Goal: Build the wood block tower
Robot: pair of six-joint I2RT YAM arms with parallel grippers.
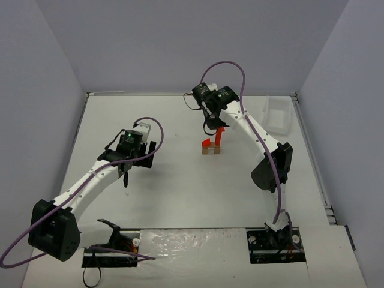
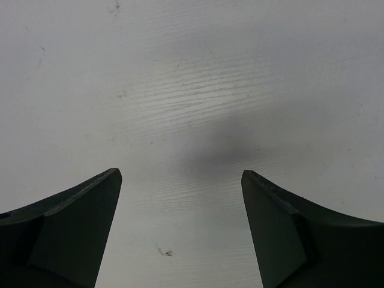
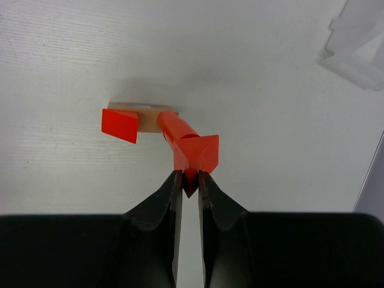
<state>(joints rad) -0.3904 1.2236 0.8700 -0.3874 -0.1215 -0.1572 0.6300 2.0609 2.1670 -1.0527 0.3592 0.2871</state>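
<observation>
As the tan block (image 3: 150,115) sits just right of centre, a red wedge (image 3: 201,153) is pinched by the right gripper (image 3: 189,191) atop the red column (image 3: 174,128), seemingly as its cap; the left gripper (image 2: 180,228) is held spread.

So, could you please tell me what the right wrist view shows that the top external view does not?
Only the right wrist view: the right jaws pinching the tip of the upper red wedge, which appears to top a red cylinder standing on the tan block. Only the top external view: both arms whole, with the left arm away from the blocks. Shared: the block stack, the second red wedge, the white tray and the table.
</observation>
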